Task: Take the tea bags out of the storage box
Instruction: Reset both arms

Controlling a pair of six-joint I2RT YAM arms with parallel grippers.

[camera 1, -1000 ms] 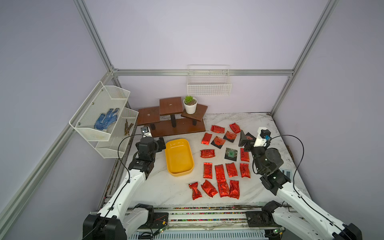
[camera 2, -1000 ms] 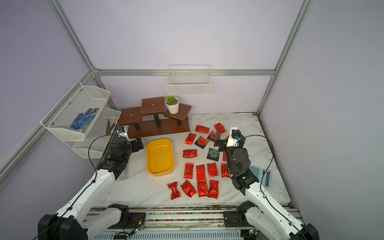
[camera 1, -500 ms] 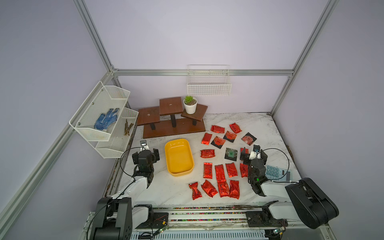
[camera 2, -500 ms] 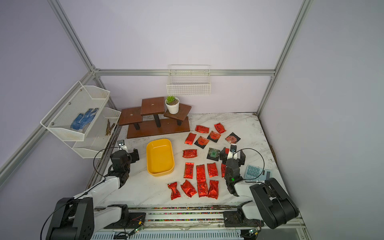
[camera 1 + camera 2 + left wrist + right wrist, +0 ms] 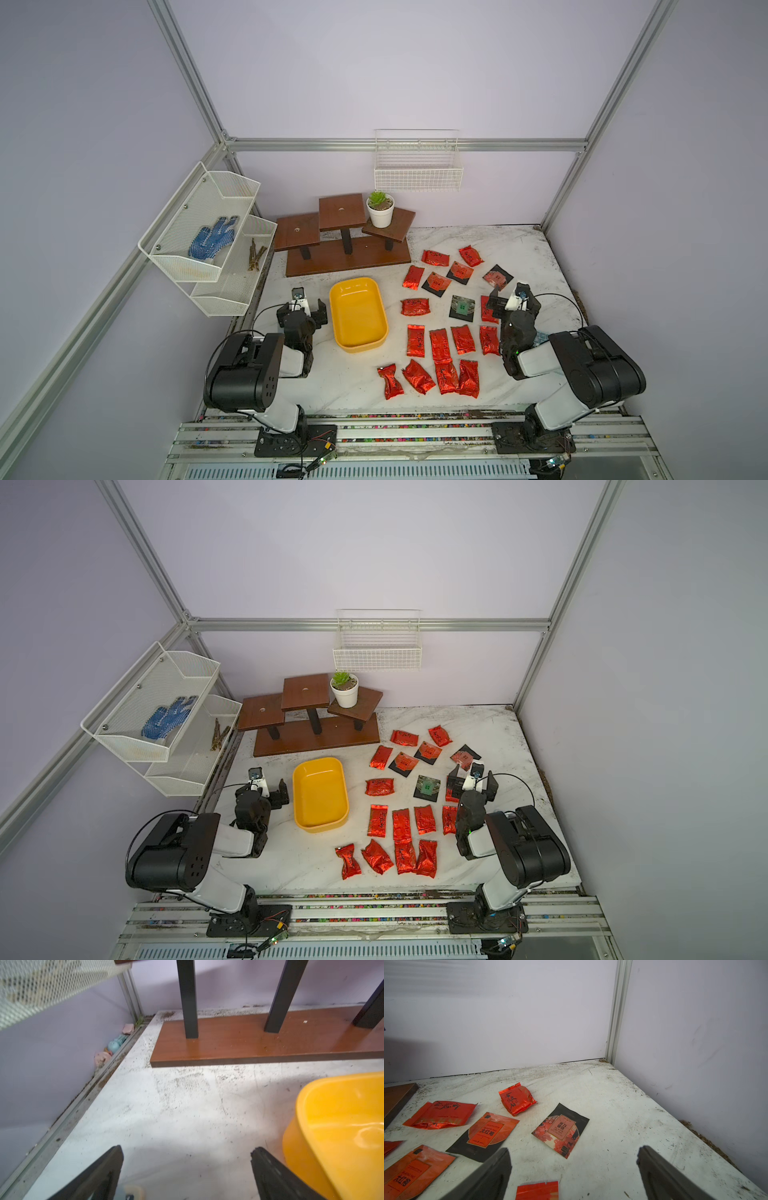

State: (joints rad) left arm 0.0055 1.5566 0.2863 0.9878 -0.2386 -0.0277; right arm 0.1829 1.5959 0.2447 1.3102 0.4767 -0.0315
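Note:
The yellow storage box [image 5: 358, 316] [image 5: 320, 793] stands left of the table's middle with nothing inside. Several red foil and black square tea bags [image 5: 441, 345] [image 5: 402, 825] lie spread on the white table to its right. My left gripper [image 5: 302, 309] [image 5: 187, 1150] hangs open low over bare table just left of the storage box [image 5: 332, 1126], holding nothing. My right gripper [image 5: 513, 301] [image 5: 574, 1150] is open at the right edge of the spread. A black tea bag packet [image 5: 560, 1129] lies just beyond its fingertips and a red sachet [image 5: 537, 1189] sits between its jaws, untouched.
A brown stepped stand [image 5: 347, 249] with a potted plant [image 5: 380, 208] stands behind the box. White wire baskets [image 5: 208, 232] hang on the left wall, another [image 5: 417, 166] on the back wall. A pale calculator [image 5: 540, 336] peeks out behind the right arm.
Both arms have folded back toward the front edge and lowered. The right gripper drew away from the far packets. Both grippers stayed open and no tea bag moved.

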